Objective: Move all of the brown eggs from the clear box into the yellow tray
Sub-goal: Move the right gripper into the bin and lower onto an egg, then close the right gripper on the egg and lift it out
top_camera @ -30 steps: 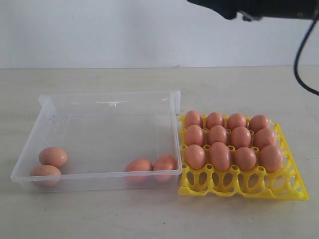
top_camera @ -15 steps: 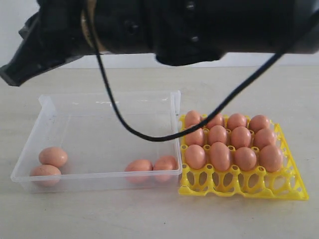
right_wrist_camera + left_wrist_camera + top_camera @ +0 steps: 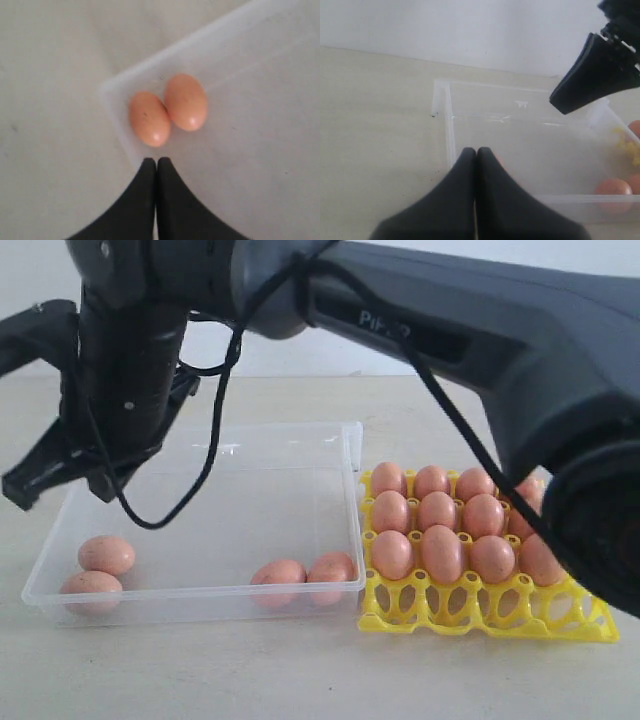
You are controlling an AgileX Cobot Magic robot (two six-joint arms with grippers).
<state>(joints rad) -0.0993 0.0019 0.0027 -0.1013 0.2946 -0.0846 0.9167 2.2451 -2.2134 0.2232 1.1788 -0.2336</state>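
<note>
The clear box [image 3: 352,455] holds two pairs of brown eggs, one pair [image 3: 106,554] in its near-left corner and one [image 3: 277,573] by its near-right wall. Several more eggs [image 3: 440,550] fill the yellow tray [image 3: 480,612], whose front row of cups stands bare. My right gripper [image 3: 18,492] has reached across and hangs shut and empty above the box's left end. In its wrist view the right gripper [image 3: 156,161] sits just short of the two corner eggs [image 3: 149,118], apart from them. My left gripper [image 3: 476,151] is shut on nothing, well away from the box.
The right arm [image 3: 480,330] spans the whole scene above box and tray, its black cable [image 3: 215,430] looping down over the box. The right gripper's fingers [image 3: 590,75] show in the left wrist view over the box's far side. Bare table lies in front of both containers.
The right arm has swept in from the upper right, across the tray and box, and now hangs lower over the box's left end. The eggs have not moved.
</note>
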